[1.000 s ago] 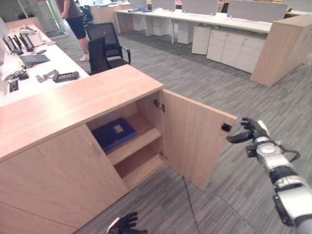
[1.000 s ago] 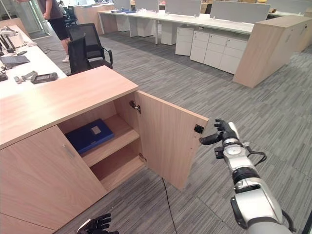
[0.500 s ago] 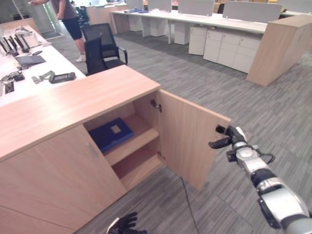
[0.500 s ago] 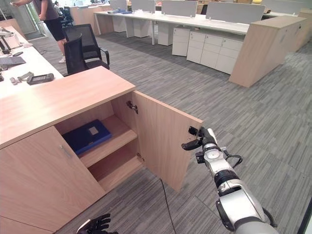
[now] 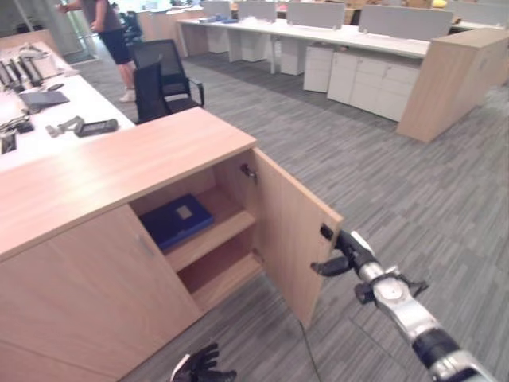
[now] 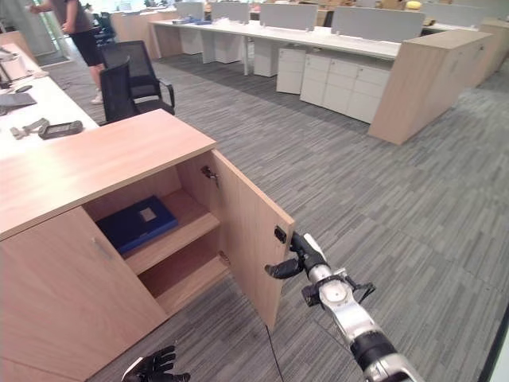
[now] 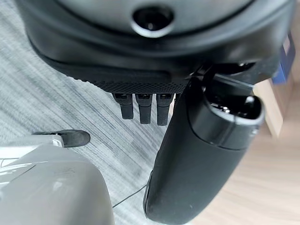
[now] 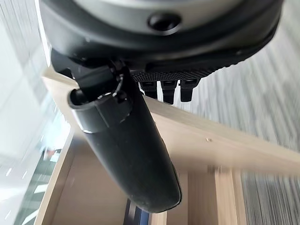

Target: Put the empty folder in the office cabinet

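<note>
One blue folder point(image 5: 176, 220) on the upper of two shelves point(image 5: 231, 208) in one wooden cabinet point(image 5: 119, 171), one open door point(image 5: 294, 235), two black chairs point(image 5: 163, 79), one person point(image 5: 107, 28), two robot hands point(image 5: 343, 253).

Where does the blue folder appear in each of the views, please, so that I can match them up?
Left eye view: blue folder on the upper shelf of the open cabinet.
Right eye view: on the same shelf.
Left wrist view: a blue sliver at the picture's edge.
Right wrist view: cannot tell.
Shared landmark: the cabinet door, with the right hand at its edge.
</note>
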Motion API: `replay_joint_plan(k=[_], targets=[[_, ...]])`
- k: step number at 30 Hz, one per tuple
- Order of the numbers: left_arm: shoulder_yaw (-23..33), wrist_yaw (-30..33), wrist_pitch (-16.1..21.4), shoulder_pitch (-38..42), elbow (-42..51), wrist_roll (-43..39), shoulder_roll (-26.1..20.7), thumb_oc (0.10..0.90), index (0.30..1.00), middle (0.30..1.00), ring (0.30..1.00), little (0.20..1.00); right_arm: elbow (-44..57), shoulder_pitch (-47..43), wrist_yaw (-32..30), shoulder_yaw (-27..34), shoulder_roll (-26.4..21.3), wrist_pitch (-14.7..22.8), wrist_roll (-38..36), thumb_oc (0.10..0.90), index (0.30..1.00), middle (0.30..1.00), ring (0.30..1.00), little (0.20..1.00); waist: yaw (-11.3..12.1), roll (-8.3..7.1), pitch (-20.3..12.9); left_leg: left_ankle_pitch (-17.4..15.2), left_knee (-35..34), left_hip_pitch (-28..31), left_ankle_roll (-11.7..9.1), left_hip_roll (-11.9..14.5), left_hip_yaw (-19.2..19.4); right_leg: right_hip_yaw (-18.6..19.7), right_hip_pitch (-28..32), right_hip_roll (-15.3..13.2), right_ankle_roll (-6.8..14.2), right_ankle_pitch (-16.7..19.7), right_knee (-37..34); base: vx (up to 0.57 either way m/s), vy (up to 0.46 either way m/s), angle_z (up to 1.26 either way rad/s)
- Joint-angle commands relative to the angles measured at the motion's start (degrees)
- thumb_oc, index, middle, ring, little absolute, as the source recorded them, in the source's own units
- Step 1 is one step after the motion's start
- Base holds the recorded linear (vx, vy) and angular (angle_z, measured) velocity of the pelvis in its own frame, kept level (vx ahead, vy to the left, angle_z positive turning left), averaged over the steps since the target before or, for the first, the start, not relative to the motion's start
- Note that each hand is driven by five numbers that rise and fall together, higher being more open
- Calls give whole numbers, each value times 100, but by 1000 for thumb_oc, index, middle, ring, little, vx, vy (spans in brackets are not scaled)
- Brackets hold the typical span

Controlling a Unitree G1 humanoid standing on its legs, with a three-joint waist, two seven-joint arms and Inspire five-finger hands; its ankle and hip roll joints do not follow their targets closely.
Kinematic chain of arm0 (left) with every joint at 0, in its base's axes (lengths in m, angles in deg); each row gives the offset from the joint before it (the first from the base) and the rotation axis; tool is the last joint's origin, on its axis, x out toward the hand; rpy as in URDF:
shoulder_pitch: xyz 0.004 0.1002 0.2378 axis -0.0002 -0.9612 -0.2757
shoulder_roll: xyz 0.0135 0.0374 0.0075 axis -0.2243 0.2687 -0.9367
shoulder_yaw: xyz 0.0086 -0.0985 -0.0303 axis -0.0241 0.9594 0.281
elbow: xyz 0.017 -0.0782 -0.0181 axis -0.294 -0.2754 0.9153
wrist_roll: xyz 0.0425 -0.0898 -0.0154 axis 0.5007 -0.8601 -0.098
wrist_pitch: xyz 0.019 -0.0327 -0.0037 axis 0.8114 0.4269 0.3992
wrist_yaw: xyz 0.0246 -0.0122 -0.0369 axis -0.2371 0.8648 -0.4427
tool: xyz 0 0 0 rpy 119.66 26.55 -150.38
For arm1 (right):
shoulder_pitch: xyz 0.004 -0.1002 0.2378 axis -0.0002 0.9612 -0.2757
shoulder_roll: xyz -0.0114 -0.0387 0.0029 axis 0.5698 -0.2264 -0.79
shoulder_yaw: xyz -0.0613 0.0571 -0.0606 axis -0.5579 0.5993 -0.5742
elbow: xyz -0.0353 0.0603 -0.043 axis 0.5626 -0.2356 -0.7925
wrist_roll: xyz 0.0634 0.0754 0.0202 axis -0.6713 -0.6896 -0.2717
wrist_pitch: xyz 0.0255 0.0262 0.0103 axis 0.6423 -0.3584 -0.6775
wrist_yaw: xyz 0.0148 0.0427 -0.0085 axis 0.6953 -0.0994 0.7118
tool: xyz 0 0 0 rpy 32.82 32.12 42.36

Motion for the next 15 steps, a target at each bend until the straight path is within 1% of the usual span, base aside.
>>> replay_joint_plan(k=[1, 2, 3, 4, 5, 6, 8, 9, 11, 12, 13, 14, 15], targets=[[-74, 118, 273, 609, 33, 132, -339, 800, 900, 900, 900, 900, 656, -588, 48, 189, 167, 721, 72, 800, 900, 900, 900, 900, 360, -216, 210, -178, 163, -211, -470, 118, 17, -116, 240, -372, 352, -940, 308, -112, 34, 63], [-37, 143, 279, 646, 55, 85, -318, 800, 900, 900, 900, 900, 747, -547, -32, 229, 222, 777, -47, 800, 900, 900, 900, 900, 368, -210, 337, -206, 523, -509, -529, 182, 186, -267, 203, -454, 369, -892, 229, -135, 82, 68], [-30, 146, 272, 677, 45, 71, -283, 800, 900, 900, 900, 900, 816, -515, -57, 247, 211, 791, -60, 800, 900, 900, 900, 900, 323, -218, 411, -183, 779, -676, -522, 270, 525, -382, 210, -529, 375, -864, 206, -157, 127, 58], [-14, 129, 250, 682, 26, 82, -247, 800, 900, 900, 900, 900, 832, -470, -68, 260, 211, 803, -73, 800, 900, 900, 900, 900, 237, -234, 450, -158, 916, -700, -480, 476, 1114, -549, 224, -594, 394, -832, 200, -89, 116, 53], [0, 95, 226, 647, 65, 95, -239, 800, 900, 900, 900, 900, 854, -454, -83, 278, 224, 795, -88, 800, 900, 900, 900, 900, 177, -235, 432, -130, 932, -664, -448, 658, 1621, -661, 220, -604, 401, -821, 184, -58, 131, 115], [18, 51, 161, 560, 47, 182, -238, 800, 900, 900, 900, 900, 904, -405, -122, 357, 242, 758, -58, 800, 900, 900, 900, 900, 101, -212, 404, -16, 1022, -662, -430, 914, 2328, -850, 289, -587, 401, -821, 184, -37, 86, 105], [52, 31, 154, 490, 44, 198, -239, 800, 900, 900, 900, 900, 959, -370, -121, 399, 246, 729, -26, 800, 900, 900, 900, 900, 119, -192, 377, -17, 1015, -666, -442, 920, 2387, -884, 327, -588, 408, -822, 212, 43, 105, 95], [69, 18, 128, 447, -16, 288, -267, 800, 900, 900, 900, 900, 974, -313, -118, 457, 269, 716, -27, 800, 900, 900, 900, 900, 140, -195, 362, -65, 961, -611, -427, 860, 2341, -944, 422, -614, 428, -859, 257, 92, 157, 91], [79, -10, 118, 375, -48, 419, -309, 800, 900, 900, 900, 900, 1007, -255, -142, 594, 304, 704, -29, 800, 900, 900, 900, 900, 220, -227, 294, -135, 816, -568, -317, 697, 2226, -1049, 463, -736, 466, -853, 418, 116, 205, 66], [67, -69, 105, 343, -69, 547, -384, 800, 900, 900, 900, 900, 898, -224, -210, 764, 337, 712, -71, 800, 900, 900, 900, 900, 330, -311, 250, -267, 803, -526, -188, 528, 2166, -1188, 482, -923, 540, -922, 823, 112, 194, 40], [65, -70, 104, 344, -68, 547, -388, 800, 900, 900, 900, 900, 897, -224, -210, 767, 340, 714, -71, 800, 900, 900, 900, 900, 330, -321, 246, -271, 807, -532, -182, 517, 2166, -1188, 469, -939, 546, -934, 845, 103, 198, 48], [60, -104, 85, 346, -65, 560, -432, 800, 900, 900, 900, 900, 828, -224, -251, 852, 362, 724, -110, 800, 900, 900, 900, 900, 382, -356, 244, -353, 838, -549, -89, 434, 2128, -1201, 348, -1064, 600, -953, 1243, 79, 126, 48], [58, -136, 63, 347, -60, 580, -478, 800, 900, 900, 900, 900, 783, -215, -315, 973, 370, 724, -160, 800, 900, 900, 900, 900, 407, -376, 258, -467, 865, -509, 12, 366, 2061, -1183, 211, -1184, 669, -894, 1679, 127, 185, 63]])
